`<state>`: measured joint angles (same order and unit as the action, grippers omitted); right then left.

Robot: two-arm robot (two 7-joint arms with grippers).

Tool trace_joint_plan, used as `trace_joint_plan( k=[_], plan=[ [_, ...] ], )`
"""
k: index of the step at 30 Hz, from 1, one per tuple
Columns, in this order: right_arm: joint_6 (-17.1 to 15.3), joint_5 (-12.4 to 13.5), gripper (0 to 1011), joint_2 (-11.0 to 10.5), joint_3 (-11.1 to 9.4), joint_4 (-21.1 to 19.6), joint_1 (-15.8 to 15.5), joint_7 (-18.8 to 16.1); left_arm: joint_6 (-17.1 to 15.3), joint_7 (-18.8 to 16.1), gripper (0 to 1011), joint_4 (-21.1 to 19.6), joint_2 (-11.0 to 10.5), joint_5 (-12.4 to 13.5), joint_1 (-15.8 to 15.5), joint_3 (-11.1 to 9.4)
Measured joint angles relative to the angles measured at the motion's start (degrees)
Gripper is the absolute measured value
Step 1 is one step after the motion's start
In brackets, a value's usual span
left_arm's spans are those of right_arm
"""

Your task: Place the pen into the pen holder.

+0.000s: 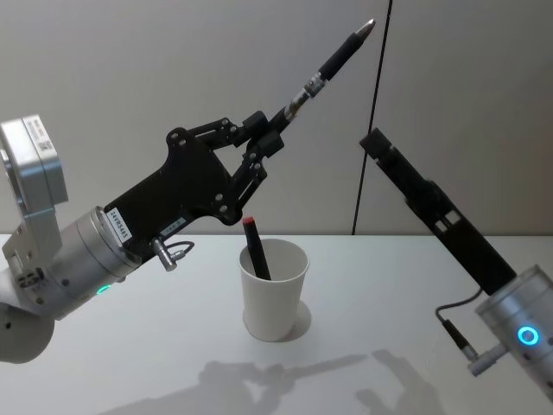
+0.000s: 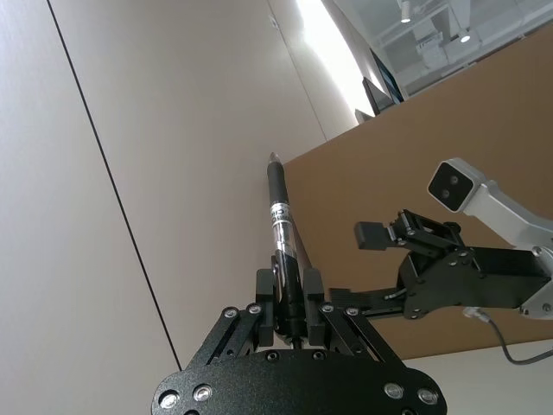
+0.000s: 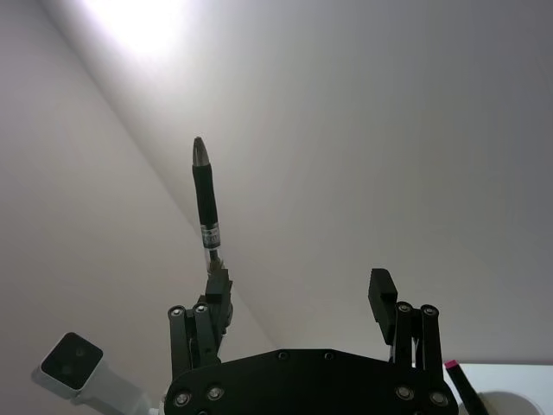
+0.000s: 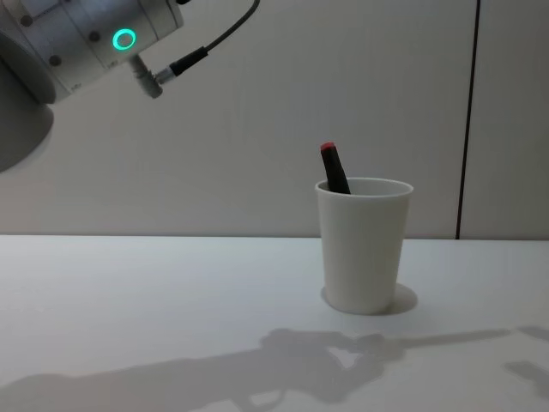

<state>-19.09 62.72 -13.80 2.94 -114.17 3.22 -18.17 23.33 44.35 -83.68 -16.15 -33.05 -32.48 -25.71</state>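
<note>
My left gripper [image 1: 266, 138] is raised above and a little left of the pen holder, shut on the lower end of a black pen [image 1: 339, 57] that slants up to the right. In the left wrist view the pen [image 2: 280, 220] rises straight out from between the gripper [image 2: 289, 298] fingers. The pen holder [image 1: 275, 290] is a white paper cup standing upright on the table, also seen in the chest view [image 4: 364, 249]. My right gripper [image 1: 377, 143] is held high to the right of the cup, open and empty, its fingers [image 3: 382, 296] spread wide.
A red-capped pen [image 1: 255, 246] leans inside the cup, its top poking above the rim [image 4: 333, 169]. The white table [image 1: 130, 363] lies around the cup. A plain wall with a dark vertical seam [image 1: 370, 130] stands behind.
</note>
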Motion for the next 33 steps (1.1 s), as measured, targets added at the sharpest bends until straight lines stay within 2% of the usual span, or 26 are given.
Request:
trace_joint_plan(
  k=[16, 33],
  plan=[
    [-0.3, 0.5, 1001, 0.3, 3.6, 2.3, 4.6, -0.9, 0.1, 0.1, 204, 0.1, 0.1, -0.1, 0.0, -0.1],
    [0.4, 0.5, 1001, 0.3, 5.9, 3.2, 7.8, -1.7, 0.1, 0.1, 204, 0.2, 0.1, -0.1, 0.0, -0.1]
  ],
)
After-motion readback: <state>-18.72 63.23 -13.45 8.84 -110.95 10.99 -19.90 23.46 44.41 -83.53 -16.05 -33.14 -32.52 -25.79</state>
